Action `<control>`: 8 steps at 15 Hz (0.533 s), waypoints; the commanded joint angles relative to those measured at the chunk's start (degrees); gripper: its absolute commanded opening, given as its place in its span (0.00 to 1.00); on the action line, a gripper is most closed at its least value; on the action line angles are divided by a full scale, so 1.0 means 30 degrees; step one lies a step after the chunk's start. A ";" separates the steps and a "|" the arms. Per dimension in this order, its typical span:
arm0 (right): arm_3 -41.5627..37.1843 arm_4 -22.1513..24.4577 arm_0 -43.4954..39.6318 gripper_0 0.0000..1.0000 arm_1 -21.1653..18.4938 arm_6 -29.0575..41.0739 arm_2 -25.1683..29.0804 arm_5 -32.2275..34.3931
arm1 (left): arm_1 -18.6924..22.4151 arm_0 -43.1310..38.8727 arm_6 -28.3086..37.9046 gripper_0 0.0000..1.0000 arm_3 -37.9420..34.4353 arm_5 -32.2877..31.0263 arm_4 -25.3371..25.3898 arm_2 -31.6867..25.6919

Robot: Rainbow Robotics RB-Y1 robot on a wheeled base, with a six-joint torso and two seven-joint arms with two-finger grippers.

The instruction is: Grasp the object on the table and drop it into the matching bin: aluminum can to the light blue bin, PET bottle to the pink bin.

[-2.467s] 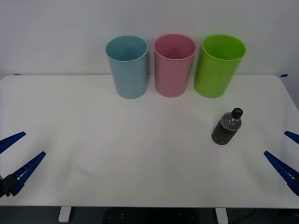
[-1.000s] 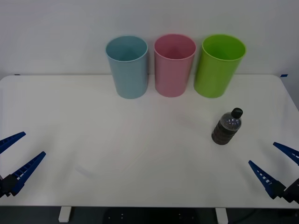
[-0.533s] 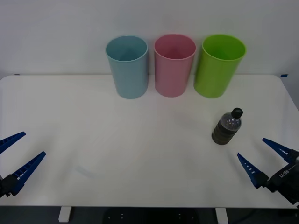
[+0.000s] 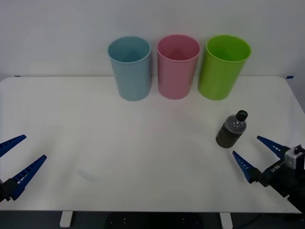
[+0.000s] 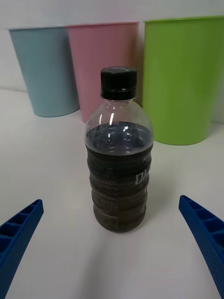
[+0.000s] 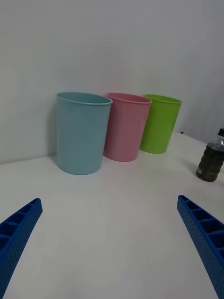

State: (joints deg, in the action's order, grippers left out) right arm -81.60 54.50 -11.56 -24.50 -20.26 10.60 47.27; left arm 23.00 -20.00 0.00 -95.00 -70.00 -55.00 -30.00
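Note:
A small clear PET bottle (image 4: 231,130) of dark brown liquid with a black cap stands upright on the white table (image 4: 143,157), at its right side. My right gripper (image 4: 252,151) is open just right of and nearer than the bottle, a short gap away. In the right wrist view the bottle (image 5: 119,154) stands centred ahead of the open fingers (image 5: 205,233). The light blue bin (image 4: 129,68) and pink bin (image 4: 177,66) stand side by side at the table's far edge. My left gripper (image 4: 16,155) is open, parked at the near left corner.
A lime green bin (image 4: 223,67) stands right of the pink one, behind and to the right of the bottle as the right wrist view shows it (image 5: 184,79). A wide stretch of bare tabletop lies between the bottle and the bins.
My right gripper has moved in from the table's right edge toward the bottle, staying open. The bottle, the bins and the left arm have not moved.

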 commanded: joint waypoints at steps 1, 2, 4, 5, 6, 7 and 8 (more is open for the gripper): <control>0.0568 0.0204 0.0749 1.00 0.0197 -0.0189 -0.0311 -0.0346 | 0.0000 -0.0001 0.0000 1.00 0.0000 0.0000 0.0000 0.0000; 0.0685 0.0321 0.0954 1.00 0.0344 -0.0247 -0.0311 -0.0492 | 0.0000 -0.0001 0.0000 1.00 0.0000 0.0000 0.0000 0.0000; 0.1271 0.0409 0.1540 1.00 0.0490 -0.0277 -0.0486 -0.0668 | 0.0000 -0.0001 0.0000 1.00 0.0000 0.0000 0.0000 0.0000; 0.1593 0.0380 0.1862 1.00 0.0519 -0.0335 -0.0574 -0.0668 | 0.0000 -0.0001 0.0000 1.00 0.0000 0.0000 0.0000 0.0000; 0.1974 0.0409 0.2214 1.00 0.0549 -0.0394 -0.0662 -0.0697 | 0.0000 -0.0001 0.0000 1.00 0.0000 0.0000 0.0000 0.0000; 0.2501 0.0409 0.2653 1.00 0.0607 -0.0511 -0.0721 -0.0697 | 0.0000 -0.0001 0.0000 1.00 0.0000 0.0000 0.0000 0.0000; 0.2853 0.0409 0.3005 1.00 0.0666 -0.0599 -0.0750 -0.0697 | 0.0000 -0.0001 0.0000 1.00 0.0000 0.0000 0.0000 0.0000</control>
State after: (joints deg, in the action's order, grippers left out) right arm -73.85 55.71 -3.34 -22.63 -21.86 8.43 45.17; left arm 23.00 -20.00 0.00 -95.00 -70.00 -55.00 -30.00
